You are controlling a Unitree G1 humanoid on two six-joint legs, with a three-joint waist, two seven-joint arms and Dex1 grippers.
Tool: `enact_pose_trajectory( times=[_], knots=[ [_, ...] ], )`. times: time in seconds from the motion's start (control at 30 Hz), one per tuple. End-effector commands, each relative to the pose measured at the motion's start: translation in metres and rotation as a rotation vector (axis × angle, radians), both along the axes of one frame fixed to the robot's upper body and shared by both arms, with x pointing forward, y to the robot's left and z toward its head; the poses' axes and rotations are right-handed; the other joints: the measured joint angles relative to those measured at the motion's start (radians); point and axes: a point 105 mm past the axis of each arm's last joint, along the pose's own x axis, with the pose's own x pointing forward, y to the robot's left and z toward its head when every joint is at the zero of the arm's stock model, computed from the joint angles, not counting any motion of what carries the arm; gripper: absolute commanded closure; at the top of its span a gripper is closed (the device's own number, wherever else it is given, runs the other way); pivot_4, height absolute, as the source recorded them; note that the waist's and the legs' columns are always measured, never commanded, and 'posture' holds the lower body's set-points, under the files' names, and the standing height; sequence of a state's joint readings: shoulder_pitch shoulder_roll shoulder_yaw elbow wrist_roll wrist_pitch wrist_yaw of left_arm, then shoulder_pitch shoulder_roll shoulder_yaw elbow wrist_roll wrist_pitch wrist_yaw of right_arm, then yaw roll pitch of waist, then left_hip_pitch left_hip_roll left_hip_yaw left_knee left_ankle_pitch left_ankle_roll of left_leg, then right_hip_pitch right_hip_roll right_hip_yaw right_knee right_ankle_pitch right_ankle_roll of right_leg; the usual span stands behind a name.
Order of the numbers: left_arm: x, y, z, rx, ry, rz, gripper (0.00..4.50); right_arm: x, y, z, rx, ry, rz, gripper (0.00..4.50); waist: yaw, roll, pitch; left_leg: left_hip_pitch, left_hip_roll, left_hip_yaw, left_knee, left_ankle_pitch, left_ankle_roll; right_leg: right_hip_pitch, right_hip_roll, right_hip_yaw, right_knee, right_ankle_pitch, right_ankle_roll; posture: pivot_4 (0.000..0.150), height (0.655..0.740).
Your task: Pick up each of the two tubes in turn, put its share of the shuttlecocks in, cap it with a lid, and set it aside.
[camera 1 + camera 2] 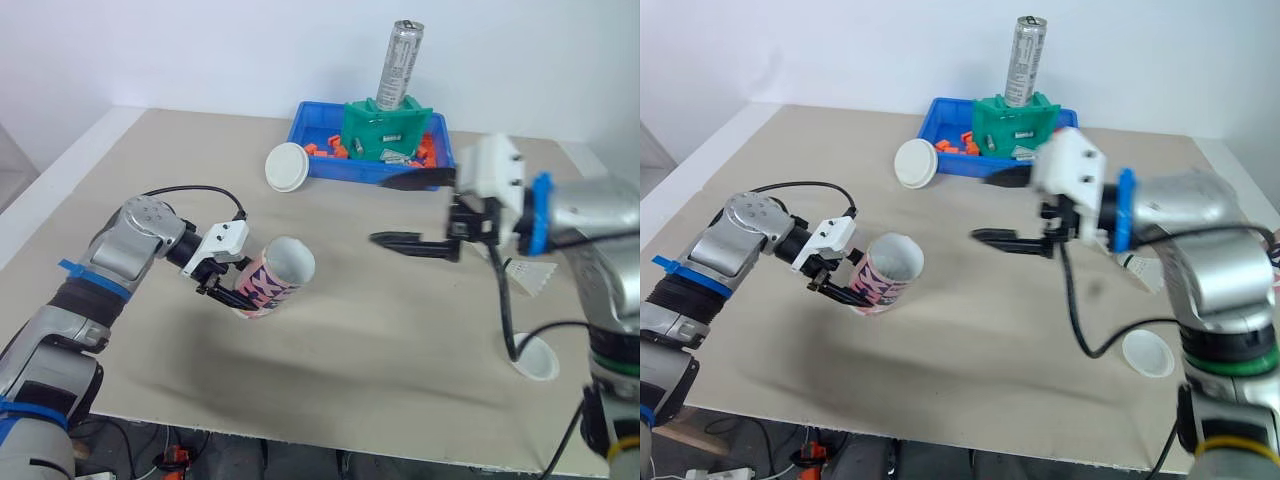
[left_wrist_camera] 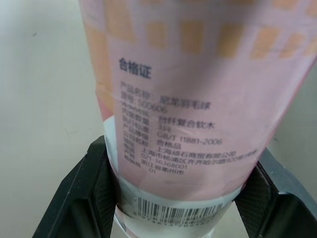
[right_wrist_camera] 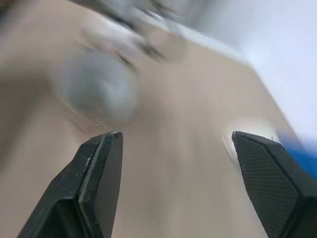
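bare table (image 1: 350, 330) between tube (image 1: 272, 280) and right pincer (image 1: 378, 210).

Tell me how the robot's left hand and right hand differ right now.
The left hand is shut on the pink tube, gripping it near its base; the right hand is open and holds nothing. The left hand is over the left side of the table, with the tube tilted; the right hand hovers further right, in front of the blue bin. Both have two black fingers.

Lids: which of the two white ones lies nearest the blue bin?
The lid beside the blue bin's left end; the other lid lies near the table's front edge, on the right.
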State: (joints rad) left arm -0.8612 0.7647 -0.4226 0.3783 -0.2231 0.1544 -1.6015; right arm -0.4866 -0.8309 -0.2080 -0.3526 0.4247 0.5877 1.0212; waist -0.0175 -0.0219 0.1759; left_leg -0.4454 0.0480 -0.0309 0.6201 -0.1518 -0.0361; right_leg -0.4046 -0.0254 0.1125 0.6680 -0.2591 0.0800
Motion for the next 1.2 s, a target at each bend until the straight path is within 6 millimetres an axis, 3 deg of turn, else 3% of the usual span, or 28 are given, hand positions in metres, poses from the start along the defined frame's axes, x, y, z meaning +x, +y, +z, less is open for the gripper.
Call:
enact_pose_trajectory(
  times=[0.03,0.13,0.4,0.7,1.2],
  knots=[
    [-0.009,-0.002,-0.016,0.028,0.051,-0.024,1.57,-0.004,-0.054,0.006,0.084,-0.063,-0.279,0.71,-0.001,0.003,0.000,0.000,0.000,0.000,0.000,0.000,0.000,0.000,0.000,0.000,0.000,0.000,0.000,0.150,0.7275],
    [-0.009,-0.003,-0.016,0.021,0.052,-0.023,1.57,-0.009,-0.110,-0.017,0.082,-0.031,-0.558,0.71,-0.002,0.005,-0.002,0.000,0.000,0.000,-0.001,0.000,0.000,0.000,0.000,-0.001,0.000,-0.001,0.000,0.150,0.7275],
    [-0.004,-0.013,-0.020,-0.002,0.045,-0.029,1.57,-0.019,-0.166,-0.071,0.082,0.149,-0.785,0.71,-0.003,0.009,-0.005,0.004,0.000,0.001,0.003,0.000,0.001,0.006,0.000,0.000,-0.001,-0.004,-0.001,0.150,0.7275],
    [-0.005,-0.015,-0.023,-0.005,0.043,-0.029,1.57,-0.012,-0.197,-0.091,0.213,0.228,-0.866,0.71,-0.003,0.010,-0.005,0.004,-0.003,0.003,0.005,0.000,0.001,0.009,-0.002,0.004,-0.002,-0.003,0.001,0.150,0.7275],
    [-0.005,-0.012,-0.020,-0.007,0.033,-0.016,1.57,0.009,-0.192,-0.115,0.240,0.310,-0.842,0.71,-0.004,0.011,-0.006,0.004,-0.004,0.003,0.005,0.000,0.001,0.011,-0.002,0.004,-0.003,-0.005,0.003,0.150,0.7275]
  ],
)
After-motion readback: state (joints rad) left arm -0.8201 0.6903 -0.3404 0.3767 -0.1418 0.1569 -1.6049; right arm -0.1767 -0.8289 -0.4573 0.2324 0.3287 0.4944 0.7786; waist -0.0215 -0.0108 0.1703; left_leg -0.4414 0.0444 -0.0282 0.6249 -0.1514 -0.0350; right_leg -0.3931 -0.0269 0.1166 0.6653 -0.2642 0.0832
